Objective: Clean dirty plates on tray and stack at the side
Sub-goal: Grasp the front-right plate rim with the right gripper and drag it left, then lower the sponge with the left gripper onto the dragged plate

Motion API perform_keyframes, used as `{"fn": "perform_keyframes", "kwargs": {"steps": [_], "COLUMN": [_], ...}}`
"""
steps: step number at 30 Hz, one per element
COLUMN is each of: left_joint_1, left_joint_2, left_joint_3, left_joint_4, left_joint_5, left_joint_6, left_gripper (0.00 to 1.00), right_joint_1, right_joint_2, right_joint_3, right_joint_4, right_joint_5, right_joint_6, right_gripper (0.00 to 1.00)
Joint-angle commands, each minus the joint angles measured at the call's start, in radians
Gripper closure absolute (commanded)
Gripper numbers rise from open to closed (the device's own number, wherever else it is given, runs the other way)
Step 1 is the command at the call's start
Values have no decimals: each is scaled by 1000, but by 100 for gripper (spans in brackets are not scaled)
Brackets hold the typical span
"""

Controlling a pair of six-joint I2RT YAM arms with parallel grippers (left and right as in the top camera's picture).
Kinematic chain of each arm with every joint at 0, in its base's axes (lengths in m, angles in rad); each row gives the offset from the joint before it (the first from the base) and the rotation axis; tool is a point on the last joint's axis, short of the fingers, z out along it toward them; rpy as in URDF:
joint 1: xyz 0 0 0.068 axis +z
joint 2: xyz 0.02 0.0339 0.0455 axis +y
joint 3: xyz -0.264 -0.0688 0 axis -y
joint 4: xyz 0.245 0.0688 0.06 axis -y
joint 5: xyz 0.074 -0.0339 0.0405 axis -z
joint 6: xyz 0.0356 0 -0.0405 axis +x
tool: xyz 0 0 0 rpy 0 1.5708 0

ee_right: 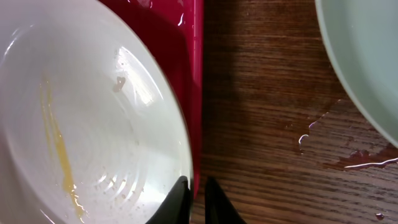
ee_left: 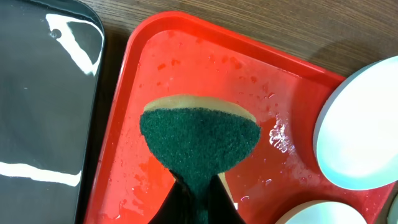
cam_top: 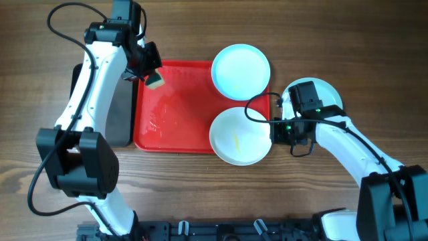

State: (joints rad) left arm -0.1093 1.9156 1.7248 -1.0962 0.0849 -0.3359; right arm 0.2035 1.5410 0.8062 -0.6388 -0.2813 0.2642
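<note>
The left gripper (cam_top: 150, 70) clenches a green-and-yellow sponge (ee_left: 199, 140) over the 10 o'clock corner of the red rectangular plastic tray (cam_top: 177, 114). The right gripper (ee_right: 194, 188) pinches the rim of the glossy white round plate with a yellow smear (cam_top: 239, 136), which lies at the tray's 4 o'clock corner.

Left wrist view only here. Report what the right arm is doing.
Observer: The right gripper sits at the rim of the round white glossy plate that overhangs the near right corner of the red rectangular plastic tray. Whether it has a grip is unclear.
Operator: Say whether that plate needs my green scouring sponge.
Observer: It does. The right wrist view shows a yellow streak smeared across its inside.
</note>
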Motion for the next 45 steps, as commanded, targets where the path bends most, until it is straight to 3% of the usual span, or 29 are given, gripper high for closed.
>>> {"fn": "perform_keyframes", "kwargs": {"steps": [1,8,12,15,21,27,36,41,45], "left_joint_1": [0,0,0,0,0,0,0,0,0], "left_joint_2": [-21,-21,-21,-21,-21,-21,-21,-21,-21], "left_joint_3": [-6,-6,-6,-6,-6,-6,-6,-6,-6], "left_joint_4": [1,1,5,5,6,6,6,8,8], "left_joint_5": [15,15,15,15,7,7,7,8,8], "left_joint_6": [-13,-13,-13,-13,-13,-13,-13,-13,-13], "left_gripper": [96,96,96,96,96,96,96,96,96], "right_joint_1": [10,115,222,284,389,424,393,341,343], "right_joint_2": [15,15,15,19,175,285,284,340,452], "right_joint_3": [-8,32,138,154,155,222,510,511,511], "right_joint_4": [2,-39,-42,97,344,352,51,-56,-77], "right_joint_5": [-5,-57,-56,-32,131,121,132,169,84], "right_joint_6": [25,81,216,451,610,546,239,233,236], "right_gripper": [95,96,96,96,96,96,73,72,73]}}
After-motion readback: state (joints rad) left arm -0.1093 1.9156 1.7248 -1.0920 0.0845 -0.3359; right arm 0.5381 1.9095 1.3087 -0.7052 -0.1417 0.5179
